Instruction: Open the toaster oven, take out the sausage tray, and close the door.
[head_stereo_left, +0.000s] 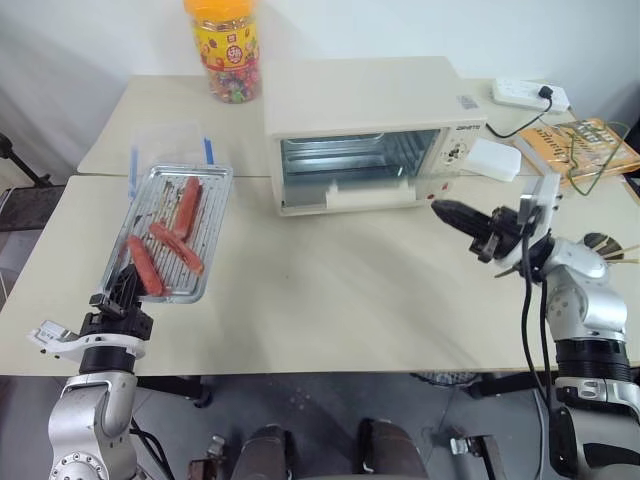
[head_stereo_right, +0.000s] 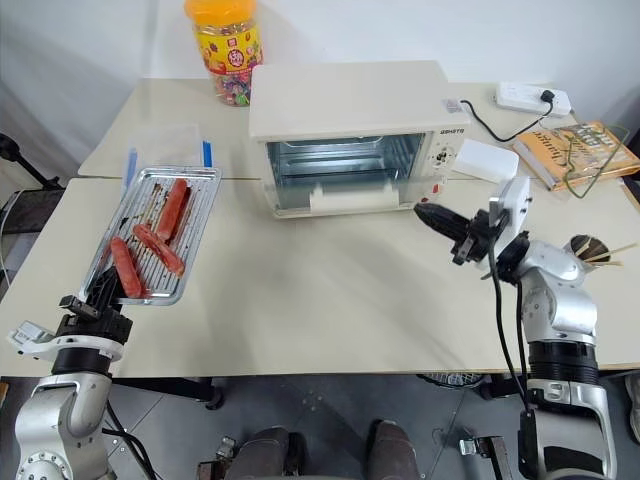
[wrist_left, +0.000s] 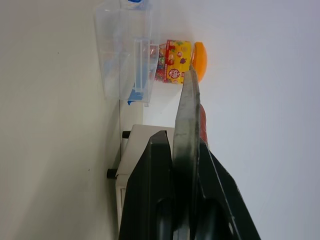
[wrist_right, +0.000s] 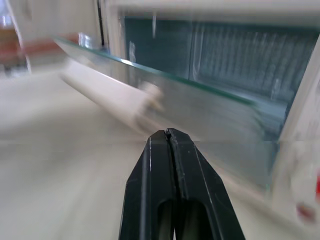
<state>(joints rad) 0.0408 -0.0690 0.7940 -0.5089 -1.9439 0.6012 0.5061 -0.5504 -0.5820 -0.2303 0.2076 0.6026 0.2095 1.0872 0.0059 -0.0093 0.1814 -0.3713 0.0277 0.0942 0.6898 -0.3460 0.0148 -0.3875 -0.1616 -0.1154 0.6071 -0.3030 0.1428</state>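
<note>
Your left gripper (head_stereo_left: 128, 285), lower left, pinches the sausage tray (head_stereo_left: 170, 232); tilt could roll 3 sausages (head_stereo_left: 166, 246) off. Your right gripper (head_stereo_left: 452, 213), closed empty, could slam the half-shut door (head_stereo_left: 345, 195).

Silver-grey jointed arms, white wrist brackets, black cables, black two-fingered left pincer (head_stereo_left: 128, 283), right pincer (head_stereo_left: 440, 208)

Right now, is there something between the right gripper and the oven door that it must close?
Nothing visible. The shut right gripper hovers just off the half-open door, and only bare table lies between them.
</note>
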